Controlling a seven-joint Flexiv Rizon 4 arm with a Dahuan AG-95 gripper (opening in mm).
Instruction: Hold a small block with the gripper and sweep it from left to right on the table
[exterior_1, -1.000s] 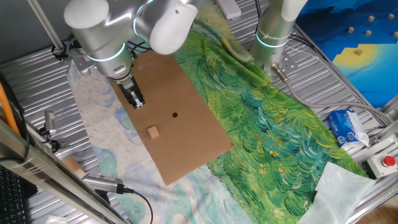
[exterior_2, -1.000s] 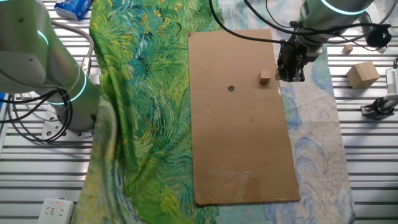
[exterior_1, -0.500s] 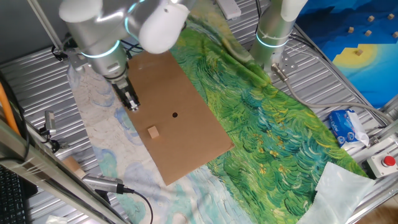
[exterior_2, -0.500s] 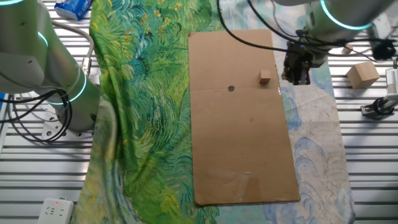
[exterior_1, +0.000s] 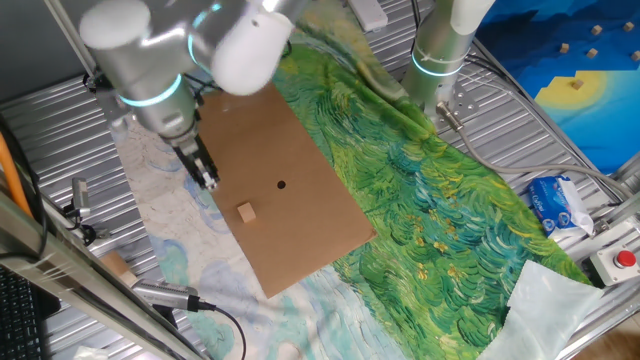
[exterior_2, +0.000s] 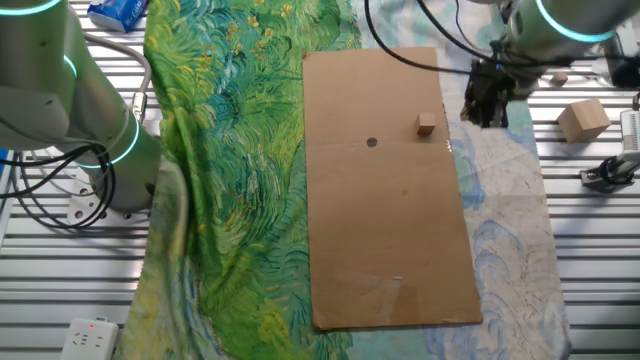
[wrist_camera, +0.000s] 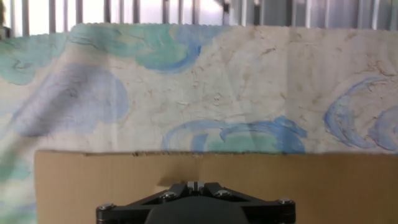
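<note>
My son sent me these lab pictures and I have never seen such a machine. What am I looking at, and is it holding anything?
It is a jointed robot arm ending in a small black two-finger gripper. Two pictures come from fixed cameras on different sides of the ribbed metal table; the third comes from a camera on the hand, looking down past the gripper at the pale-blue cloth. On the table lie that cloth, a green cloth, and a brown cardboard sheet with a black dot. A tiny wooden block sits on the cardboard, apart from the gripper, which holds nothing: in the hand view its fingers look closed together. A bigger wooden chunk rests off to one side.
</note>
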